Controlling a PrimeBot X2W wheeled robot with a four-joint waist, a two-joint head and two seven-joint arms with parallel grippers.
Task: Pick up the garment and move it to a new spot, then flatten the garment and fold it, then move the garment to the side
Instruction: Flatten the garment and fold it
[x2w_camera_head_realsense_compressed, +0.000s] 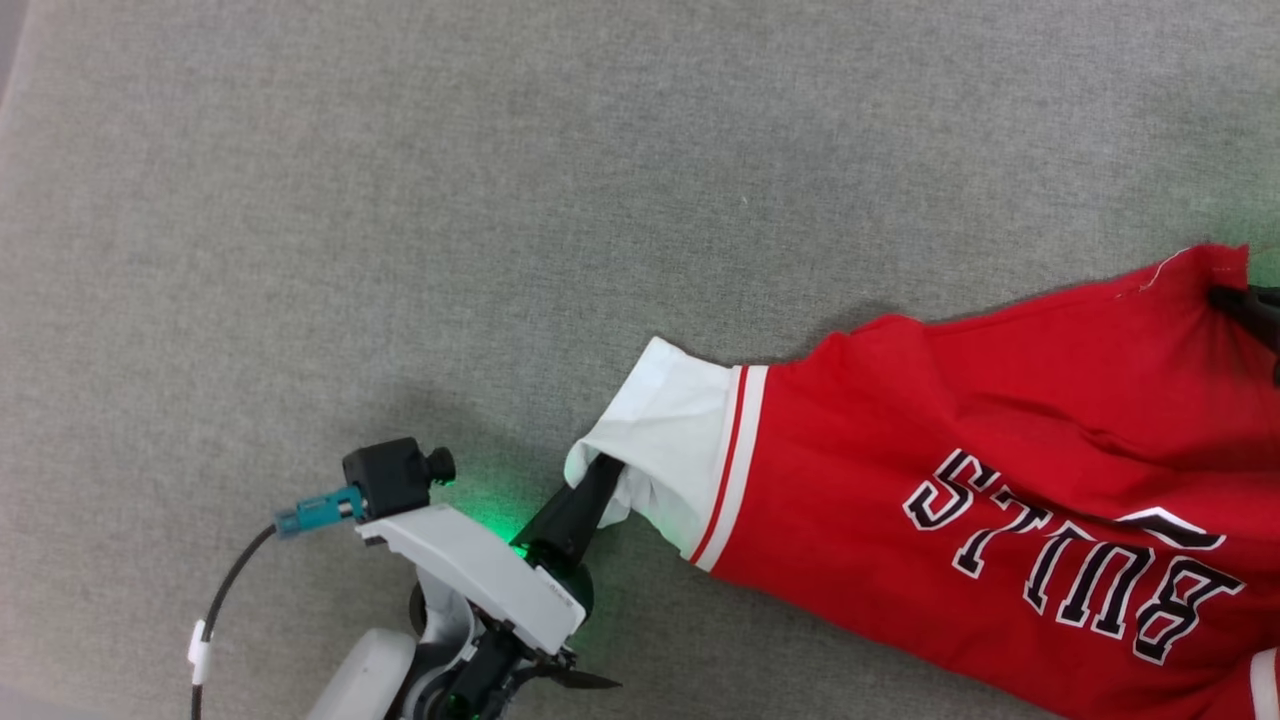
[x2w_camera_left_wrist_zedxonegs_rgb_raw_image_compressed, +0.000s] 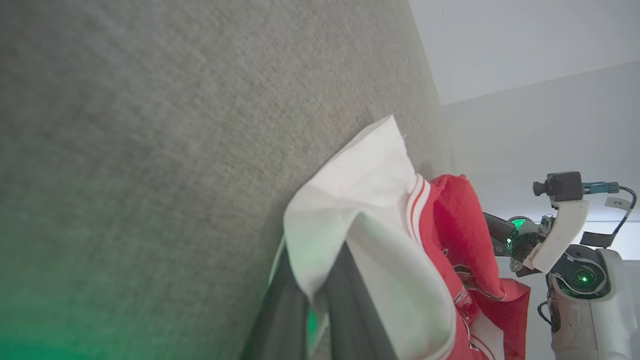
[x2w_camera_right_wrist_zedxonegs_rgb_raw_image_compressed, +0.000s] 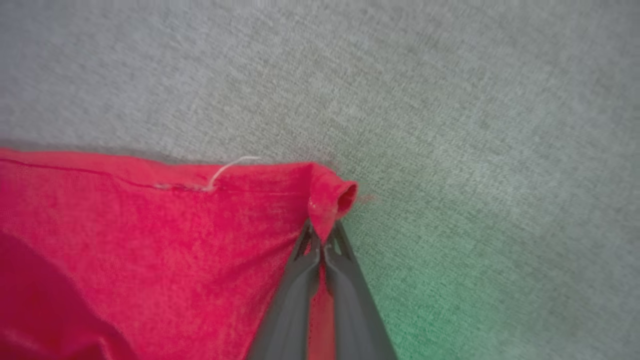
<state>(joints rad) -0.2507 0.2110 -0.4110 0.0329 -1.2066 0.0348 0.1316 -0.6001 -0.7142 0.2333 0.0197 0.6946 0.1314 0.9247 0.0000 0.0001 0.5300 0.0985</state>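
Observation:
The garment (x2w_camera_head_realsense_compressed: 980, 440), a red jersey with black-and-white lettering face up, stretches across the lower right of the head view. Its white sleeve (x2w_camera_head_realsense_compressed: 665, 430) with red-striped trim points left. My left gripper (x2w_camera_head_realsense_compressed: 600, 478) is shut on the sleeve's edge; in the left wrist view its two dark fingers (x2w_camera_left_wrist_zedxonegs_rgb_raw_image_compressed: 345, 300) pinch the white cloth (x2w_camera_left_wrist_zedxonegs_rgb_raw_image_compressed: 360, 200). My right gripper (x2w_camera_head_realsense_compressed: 1250, 300) is at the right edge of the head view, on the garment's red corner. In the right wrist view the right gripper (x2w_camera_right_wrist_zedxonegs_rgb_raw_image_compressed: 322, 240) is shut on that rolled red hem corner (x2w_camera_right_wrist_zedxonegs_rgb_raw_image_compressed: 330, 195), cloth between its fingers.
Grey fabric surface (x2w_camera_head_realsense_compressed: 450, 200) spreads wide to the left and far side of the garment. In the left wrist view the surface's edge and a pale wall (x2w_camera_left_wrist_zedxonegs_rgb_raw_image_compressed: 525, 75) lie beyond, with the right arm (x2w_camera_left_wrist_zedxonegs_rgb_raw_image_compressed: 565, 235) there.

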